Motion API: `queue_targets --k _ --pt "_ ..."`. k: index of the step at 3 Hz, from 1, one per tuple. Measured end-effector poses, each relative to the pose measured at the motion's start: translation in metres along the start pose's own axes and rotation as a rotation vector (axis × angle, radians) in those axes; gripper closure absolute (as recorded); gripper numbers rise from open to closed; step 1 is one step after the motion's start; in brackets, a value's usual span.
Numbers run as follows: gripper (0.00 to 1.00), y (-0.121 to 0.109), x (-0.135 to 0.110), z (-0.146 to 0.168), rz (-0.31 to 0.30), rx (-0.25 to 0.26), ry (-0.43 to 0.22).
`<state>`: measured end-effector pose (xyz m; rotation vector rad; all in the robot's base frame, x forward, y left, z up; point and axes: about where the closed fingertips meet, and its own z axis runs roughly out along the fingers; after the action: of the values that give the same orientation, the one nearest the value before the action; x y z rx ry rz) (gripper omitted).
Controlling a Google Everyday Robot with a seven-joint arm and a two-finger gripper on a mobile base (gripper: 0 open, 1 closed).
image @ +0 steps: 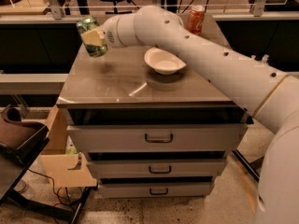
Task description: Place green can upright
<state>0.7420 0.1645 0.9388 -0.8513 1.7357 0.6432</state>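
Risk: small shiny green metal can (87,25) hangs tilted in the air above the grey tabletop (117,83), well left of the white round bowl (163,61). Let go from there, it'd likely tip or roll off the edge. Claw (94,38) is clamped on the can's middle, touching nothing else.

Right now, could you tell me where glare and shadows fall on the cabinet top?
Camera view: pale glare streaks the cabinet top near its front edge; the bowl casts a soft shadow toward the front; the gripper, above the far left side, holds the green can, whose faint shadow lies below it.
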Motion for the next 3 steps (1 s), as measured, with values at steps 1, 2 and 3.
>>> queue_targets --k 1,2,3 --pt "1.0 0.007 0.002 0.012 0.008 0.01 -0.088" --pt "1.0 0.008 0.003 0.015 0.024 0.015 -0.153" --pt "1.0 0.008 0.012 0.014 0.048 0.03 -0.196"
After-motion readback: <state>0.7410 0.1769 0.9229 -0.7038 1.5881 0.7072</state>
